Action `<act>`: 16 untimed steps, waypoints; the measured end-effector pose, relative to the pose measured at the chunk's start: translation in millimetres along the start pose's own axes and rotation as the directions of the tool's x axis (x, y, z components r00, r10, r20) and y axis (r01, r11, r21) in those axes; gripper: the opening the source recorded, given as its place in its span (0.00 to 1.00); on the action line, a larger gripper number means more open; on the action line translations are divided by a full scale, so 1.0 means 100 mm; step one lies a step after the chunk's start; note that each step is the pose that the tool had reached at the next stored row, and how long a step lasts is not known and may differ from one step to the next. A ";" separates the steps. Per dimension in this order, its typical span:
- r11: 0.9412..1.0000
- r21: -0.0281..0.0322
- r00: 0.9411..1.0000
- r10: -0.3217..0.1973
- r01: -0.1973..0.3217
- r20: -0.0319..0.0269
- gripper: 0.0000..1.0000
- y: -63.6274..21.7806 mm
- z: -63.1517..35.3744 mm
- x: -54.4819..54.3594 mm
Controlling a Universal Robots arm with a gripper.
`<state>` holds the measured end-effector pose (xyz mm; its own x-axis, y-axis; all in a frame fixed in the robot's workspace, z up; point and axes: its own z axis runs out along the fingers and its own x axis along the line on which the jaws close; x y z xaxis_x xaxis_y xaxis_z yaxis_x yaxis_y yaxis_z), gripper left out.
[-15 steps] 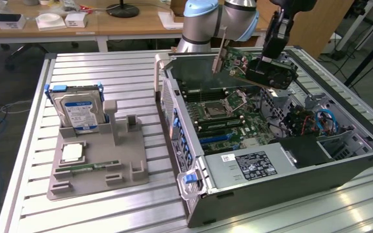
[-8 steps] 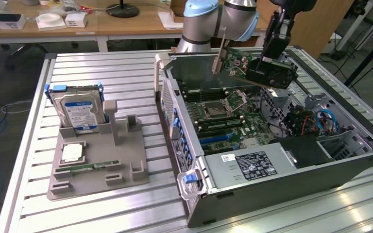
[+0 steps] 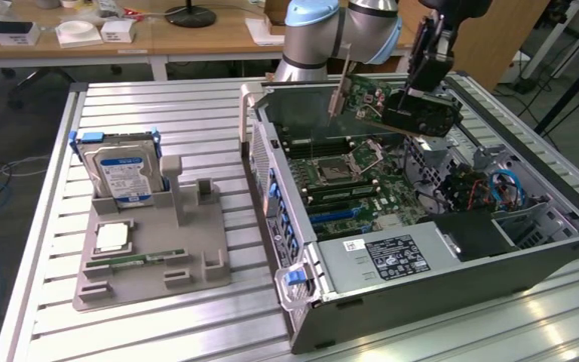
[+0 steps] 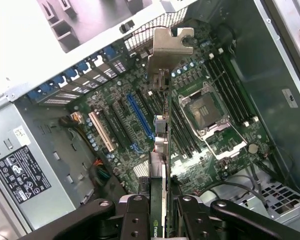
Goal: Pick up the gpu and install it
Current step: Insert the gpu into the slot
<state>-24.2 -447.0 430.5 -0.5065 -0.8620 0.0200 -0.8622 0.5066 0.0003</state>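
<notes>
The gpu [image 3: 375, 96] was up in the air, so take it from the big stuff down: the slatted metal table [image 3: 118, 98] carried the open computer case [image 3: 451, 298], lying on its side with the motherboard [image 3: 340, 173] facing up and the power supply [image 3: 380, 256] at the near end. To the exterior view's left of the case sat the grey parts holder [image 3: 148, 256], with the hard drive [image 3: 118, 170] standing in it and a memory stick [image 3: 129, 262] lying flat lower down. Above the case's far end, the gripper [image 3: 418, 92] was pinching the card across its black cooler, fingers pressed against both faces, the card on edge and clear of the board. In the wrist view the card ran edge-on over the expansion slots, just beside the long blue slot [image 4: 140, 117], with its silver bracket [image 4: 170, 45] toward the case's perforated rear wall. By my reading, the pickup was done and this was the carry-and-align stage. Seating would call for the card's connector edge squared over one slot, the bracket matched to its rear opening, and a straight push.
</notes>
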 end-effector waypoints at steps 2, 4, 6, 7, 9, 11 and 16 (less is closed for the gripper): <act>1.000 0.000 1.000 -0.012 0.012 0.000 0.26 0.000 0.000 0.00; 1.000 0.001 1.000 -0.025 0.025 0.000 0.26 0.000 0.000 0.00; 0.999 0.001 0.999 -0.037 0.037 0.000 0.26 0.000 0.000 0.00; 0.999 0.001 0.999 -0.043 0.043 0.000 0.26 0.000 0.000 0.00; 0.998 0.001 0.998 -0.055 0.055 0.000 0.26 0.000 0.000 0.00; 0.998 0.001 0.998 -0.067 0.067 0.000 0.26 0.000 0.000 0.00; 0.995 0.002 0.995 -0.095 0.095 0.000 0.26 0.000 0.000 0.00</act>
<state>-24.2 -447.0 430.6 -0.4221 -0.9063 0.0200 -0.9065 0.4222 0.0003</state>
